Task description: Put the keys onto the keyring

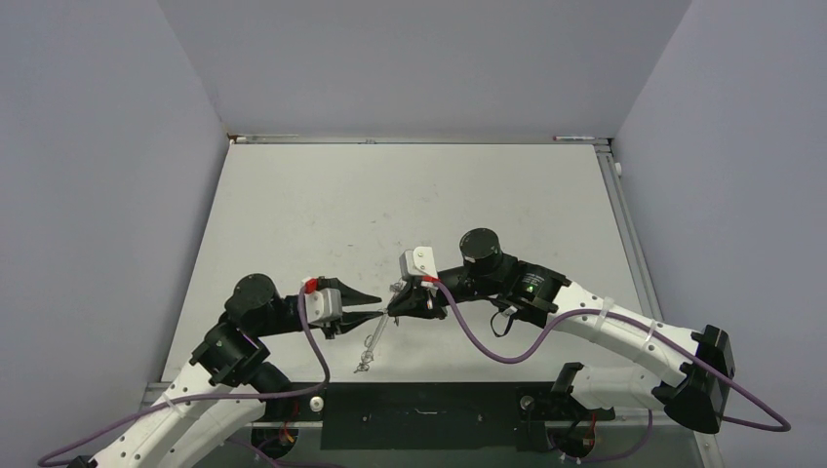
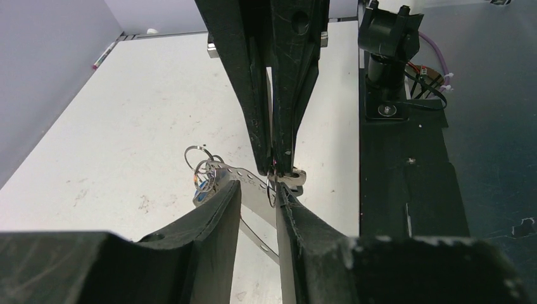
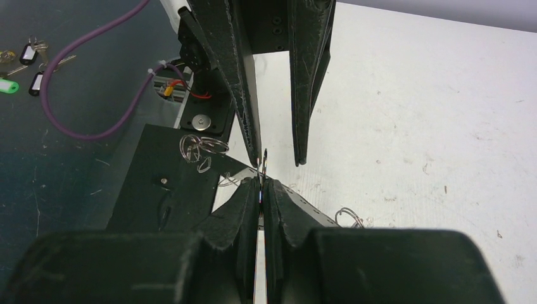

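We saw a white table [image 1: 439, 205], and the two tools met tip to tip above its near middle. The right tool [image 3: 261, 185] was clenched on the thin silver wire keyring [image 3: 264, 159], which stood edge-on out of its tips, off the table. The left tool [image 2: 258, 190] was closing, its jaws apart on either side of that loop. A perforated silver metal strip [image 2: 244, 177] ran crosswise beyond the left fingers [image 2: 218, 212]. At one end sat a cluster of small silver rings [image 2: 198, 157] with a small blue piece [image 2: 201, 192] among them; we could not tell whether it was a key.
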You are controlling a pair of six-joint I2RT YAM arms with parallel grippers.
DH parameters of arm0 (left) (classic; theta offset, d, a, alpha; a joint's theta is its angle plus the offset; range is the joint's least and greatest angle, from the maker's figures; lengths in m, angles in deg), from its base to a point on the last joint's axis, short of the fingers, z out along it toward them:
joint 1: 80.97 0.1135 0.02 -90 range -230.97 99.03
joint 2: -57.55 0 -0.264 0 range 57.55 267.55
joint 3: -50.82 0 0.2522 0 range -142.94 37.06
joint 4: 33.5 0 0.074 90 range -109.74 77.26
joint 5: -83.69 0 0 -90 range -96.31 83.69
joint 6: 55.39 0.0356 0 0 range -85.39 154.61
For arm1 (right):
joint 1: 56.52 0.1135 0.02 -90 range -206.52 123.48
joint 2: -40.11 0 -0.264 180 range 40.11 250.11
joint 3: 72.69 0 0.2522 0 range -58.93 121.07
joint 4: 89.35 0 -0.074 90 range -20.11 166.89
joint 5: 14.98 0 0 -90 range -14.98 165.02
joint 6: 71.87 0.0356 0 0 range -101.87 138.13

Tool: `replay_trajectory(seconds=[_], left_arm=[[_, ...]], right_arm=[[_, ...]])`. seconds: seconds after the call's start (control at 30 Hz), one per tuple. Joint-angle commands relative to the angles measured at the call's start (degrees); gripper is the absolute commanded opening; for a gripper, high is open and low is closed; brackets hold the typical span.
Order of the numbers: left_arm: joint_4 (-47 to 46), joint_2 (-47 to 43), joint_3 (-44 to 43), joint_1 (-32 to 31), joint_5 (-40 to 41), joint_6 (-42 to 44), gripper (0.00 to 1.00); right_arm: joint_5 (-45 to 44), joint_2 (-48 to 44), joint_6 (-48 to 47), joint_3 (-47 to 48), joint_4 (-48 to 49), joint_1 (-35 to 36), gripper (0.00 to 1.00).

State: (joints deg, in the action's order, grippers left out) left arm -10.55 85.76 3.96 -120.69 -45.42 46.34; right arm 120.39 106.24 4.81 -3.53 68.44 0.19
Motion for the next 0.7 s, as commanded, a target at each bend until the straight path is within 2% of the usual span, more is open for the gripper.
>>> replay_trajectory(seconds=[0.0,0.07,0.27,0.33,0.5,0.53,0.6,0.67], left_arm=[[-3.46,0.36,0.29,-0.35,-2.42,-0.25,0.23],[-3.84,0.31,0.52,-0.38,-2.87,-0.29,0.22],[-4.86,1.39,0.81,-0.35,-3.10,-1.21,0.09],[-5.58,1.81,1.08,-0.34,-3.32,-1.91,0.00],[-6.07,0.97,0.31,0.20,0.63,-3.97,0.00],[-6.45,0.27,0.55,0.30,0.81,-4.22,0.00],[-9.25,-1.31,1.84,0.78,1.54,-5.66,0.00],[-11.46,-2.75,2.89,1.76,1.67,-6.88,0.00]], right_arm=[[2.40,-0.57,-1.18,3.33,3.58,0.13,0.05],[2.60,-0.46,-1.10,3.36,3.70,0.14,0.05],[2.97,0.29,-1.10,3.66,3.50,0.29,0.05],[3.15,0.55,-1.10,3.74,3.59,0.50,0.05],[1.76,1.10,-0.04,3.54,4.60,0.65,0.05],[0.63,1.15,0.71,3.50,4.96,0.68,0.09],[-0.90,0.88,1.42,3.34,4.98,0.44,0.37],[-1.61,-0.39,2.66,2.46,6.48,-0.06,0.51]])
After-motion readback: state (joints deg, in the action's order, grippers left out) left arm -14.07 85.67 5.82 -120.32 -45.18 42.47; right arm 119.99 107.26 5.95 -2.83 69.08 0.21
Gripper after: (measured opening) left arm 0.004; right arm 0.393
